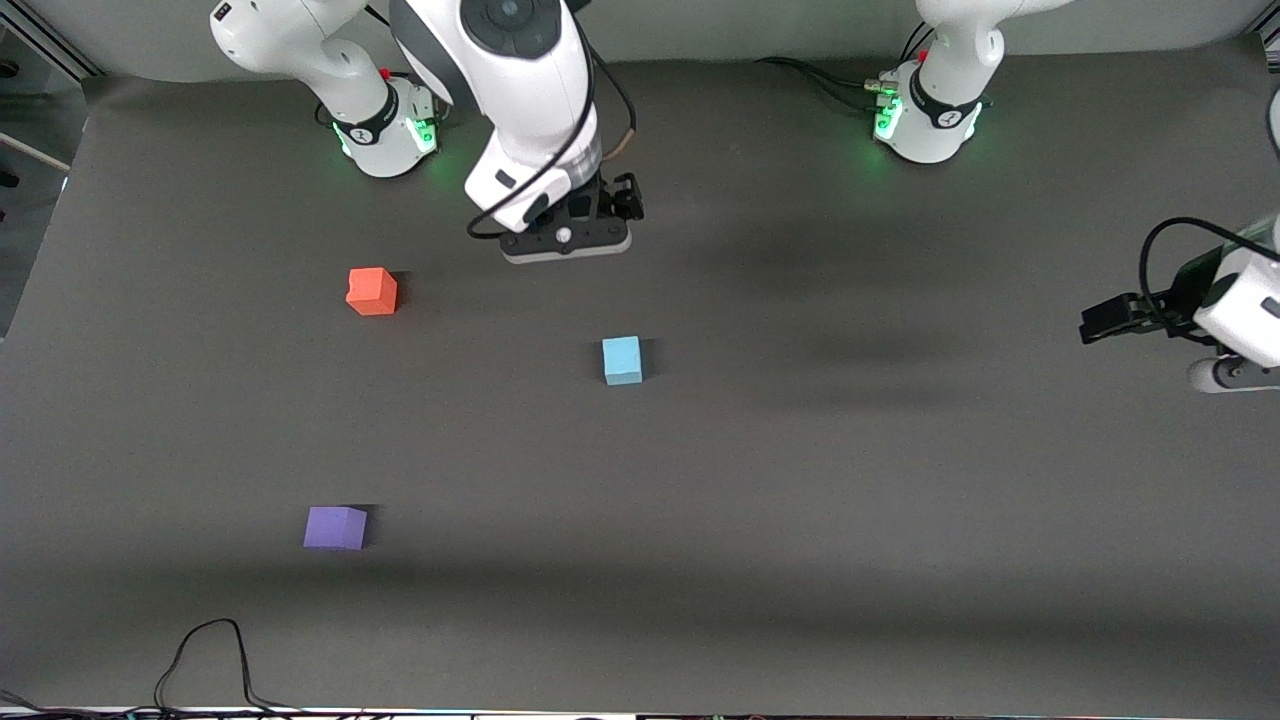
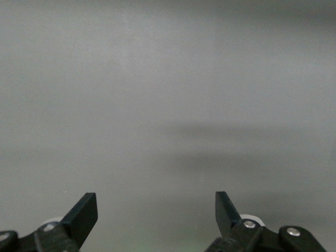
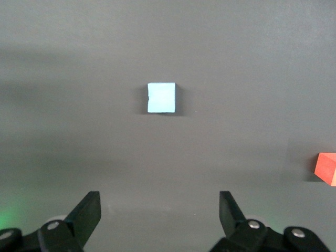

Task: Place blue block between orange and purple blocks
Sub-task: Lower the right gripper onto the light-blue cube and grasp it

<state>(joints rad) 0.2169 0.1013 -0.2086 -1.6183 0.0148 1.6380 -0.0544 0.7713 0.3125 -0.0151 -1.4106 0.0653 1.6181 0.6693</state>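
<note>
Dark grey worktop (image 1: 900, 500), right end effector (image 3: 160, 212) spread wide in the air above the worktop, left end effector (image 2: 156, 212) also wide, waiting at its own end, blue block (image 1: 622, 360) alone mid-worktop, well apart from orange block (image 1: 372, 291) and purple block (image 1: 335, 527), both toward the right arm's end

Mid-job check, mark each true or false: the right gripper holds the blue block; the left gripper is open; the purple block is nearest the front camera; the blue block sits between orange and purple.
1. The right gripper holds the blue block. False: it is open, empty, above the table.
2. The left gripper is open. True.
3. The purple block lies nearest the front camera. True.
4. The blue block sits between the orange block and the purple block. False: it lies apart, toward the left arm's end.
</note>
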